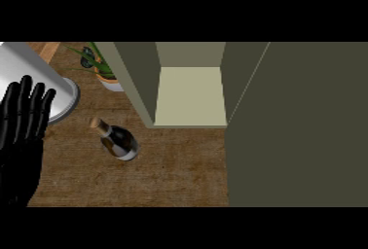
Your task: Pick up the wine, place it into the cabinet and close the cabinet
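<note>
While the dark glass, cork-stoppered wine bottle [119,142] stood on the brown wooden counter [173,175] before the open olive cabinet [191,97], the black left hand [22,141] rested at left, fingers straight, empty; grasping the bottle's body low should keep it upright.

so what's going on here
Nothing is being handled yet. The wine bottle stands on the wooden counter, just in front of the open cabinet. The robot's left hand rests open at the view's left edge, apart from the bottle. The right hand does not show.
</note>
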{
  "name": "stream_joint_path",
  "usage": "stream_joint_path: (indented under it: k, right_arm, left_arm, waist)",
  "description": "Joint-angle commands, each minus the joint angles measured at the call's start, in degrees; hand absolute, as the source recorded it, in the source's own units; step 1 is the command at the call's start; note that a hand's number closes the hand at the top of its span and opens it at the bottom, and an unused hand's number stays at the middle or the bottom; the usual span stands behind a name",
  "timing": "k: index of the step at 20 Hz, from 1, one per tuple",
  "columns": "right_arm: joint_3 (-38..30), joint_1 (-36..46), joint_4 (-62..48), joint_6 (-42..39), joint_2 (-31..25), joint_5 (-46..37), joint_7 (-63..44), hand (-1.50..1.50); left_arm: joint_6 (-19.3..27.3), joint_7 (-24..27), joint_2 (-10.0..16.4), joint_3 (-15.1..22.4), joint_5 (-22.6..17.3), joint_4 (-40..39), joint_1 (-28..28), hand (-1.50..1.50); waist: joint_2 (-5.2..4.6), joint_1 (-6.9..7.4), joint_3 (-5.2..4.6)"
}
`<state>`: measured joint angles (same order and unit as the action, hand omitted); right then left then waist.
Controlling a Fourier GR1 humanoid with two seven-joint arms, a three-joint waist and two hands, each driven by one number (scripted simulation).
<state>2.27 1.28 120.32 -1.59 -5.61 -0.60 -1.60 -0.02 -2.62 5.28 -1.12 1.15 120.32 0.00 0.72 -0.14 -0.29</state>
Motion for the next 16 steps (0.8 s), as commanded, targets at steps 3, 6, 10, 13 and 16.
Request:
stream_joint_path:
  k: [3,6,10,13,16]
  right_arm:
    - [0.4,-4.6,5.3,-2.5,-0.2,0.8,1.6,-1.50]
    - [-2.8,-10.2,7.9,-5.5,-2.2,4.8,3.9,-1.50]
    - [8.2,-12.1,10.1,-9.7,-0.5,12.8,-7.9,-1.50]
    - [1.6,-13.5,17.1,-11.4,-5.5,20.6,-14.1,-1.50]
    - [7.2,-16.9,22.8,-7.9,-2.5,17.3,-16.9,-1.50]
  left_arm:
    - [-3.2,3.5,-0.2,-2.6,-6.4,-0.8,0.2,-1.50]
    - [-2.9,5.4,-1.7,-3.4,-9.3,-6.8,-6.5,-1.50]
    - [0.9,-8.3,-5.2,-1.0,-22.0,-3.4,-0.6,-1.50]
    - [2.6,-16.1,-4.3,-1.4,-23.8,3.6,0.2,-1.50]
    - [6.4,-22.0,-2.7,-3.9,-26.1,8.4,-2.6,-1.50]
  waist:
    - [-0.65,0.02,0.28]
    - [-0.69,-0.61,0.28]
    - [-0.37,-0.22,0.22]
    - [-0.44,-0.01,0.30]
    - [-0.48,0.03,0.28]
